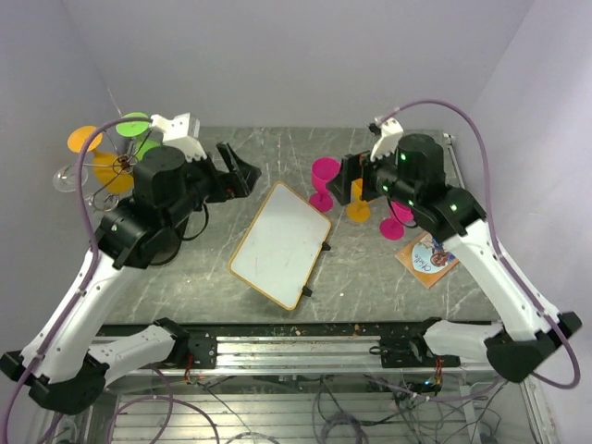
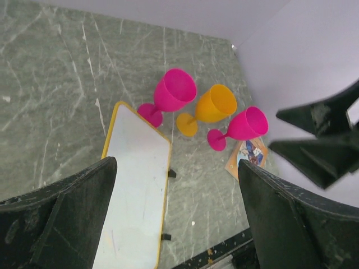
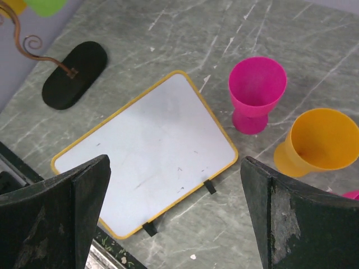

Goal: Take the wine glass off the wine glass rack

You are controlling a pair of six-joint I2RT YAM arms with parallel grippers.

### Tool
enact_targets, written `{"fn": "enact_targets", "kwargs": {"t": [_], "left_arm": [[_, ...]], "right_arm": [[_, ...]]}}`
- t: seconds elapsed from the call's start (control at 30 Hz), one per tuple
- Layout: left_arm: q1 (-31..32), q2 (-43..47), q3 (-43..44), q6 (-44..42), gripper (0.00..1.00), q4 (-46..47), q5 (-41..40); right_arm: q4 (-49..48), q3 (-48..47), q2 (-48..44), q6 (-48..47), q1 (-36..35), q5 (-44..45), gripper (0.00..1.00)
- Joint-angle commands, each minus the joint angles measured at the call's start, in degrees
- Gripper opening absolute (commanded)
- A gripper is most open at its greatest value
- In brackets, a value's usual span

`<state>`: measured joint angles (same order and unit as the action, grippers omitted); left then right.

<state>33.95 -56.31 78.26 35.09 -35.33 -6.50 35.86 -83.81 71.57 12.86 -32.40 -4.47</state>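
Observation:
The wine glass rack (image 1: 120, 165) stands at the far left, its wire arms holding orange glasses (image 1: 85, 139), green glasses (image 1: 135, 124) and a clear glass (image 1: 67, 178). Its black oval base (image 3: 73, 75) and curled stem show in the right wrist view. My left gripper (image 1: 237, 172) is open and empty, to the right of the rack and above the table; its jaws (image 2: 175, 168) are wide apart. My right gripper (image 1: 348, 181) is open and empty beside a standing pink glass (image 1: 324, 176); its jaws (image 3: 175, 165) are wide apart above the table.
A yellow-framed whiteboard (image 1: 282, 242) lies in the middle of the table. A pink glass (image 3: 257, 84), an orange glass (image 1: 359, 208) and another pink glass (image 1: 398, 224) stand on the right. A printed card (image 1: 427, 259) lies near them.

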Motion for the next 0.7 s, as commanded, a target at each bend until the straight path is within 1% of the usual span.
{"fn": "enact_targets", "kwargs": {"t": [0.0, 0.13, 0.27, 0.37, 0.47, 0.67], "left_arm": [[-1.3, -4.8, 8.9, -4.9, 0.99, 5.1, -0.2], [-6.5, -10.8, 13.9, -4.8, 0.99, 9.0, 4.6], [-13.8, -15.2, 16.4, -1.8, 0.99, 13.8, 12.8], [-18.7, -18.0, 19.6, -1.6, 0.99, 14.4, 15.8], [-26.5, -19.3, 21.0, 0.6, 0.98, 15.0, 21.2], [-42.0, -17.7, 19.8, 5.3, 0.98, 15.7, 33.2]], "right_arm": [[-7.9, 7.3, -6.6, 0.9, 0.0, -2.7, 1.0], [-6.2, 9.4, -8.9, -0.2, 0.0, 0.7, 1.0], [-6.2, 10.5, -11.9, -0.9, 0.0, 2.5, 1.0], [-6.6, 10.8, -14.1, -1.5, 0.0, 2.8, 1.0], [-7.7, 11.9, -16.4, -2.0, 0.0, 3.3, 1.0], [-10.8, 16.0, -19.3, -3.2, -1.1, 4.2, 1.0]]}}
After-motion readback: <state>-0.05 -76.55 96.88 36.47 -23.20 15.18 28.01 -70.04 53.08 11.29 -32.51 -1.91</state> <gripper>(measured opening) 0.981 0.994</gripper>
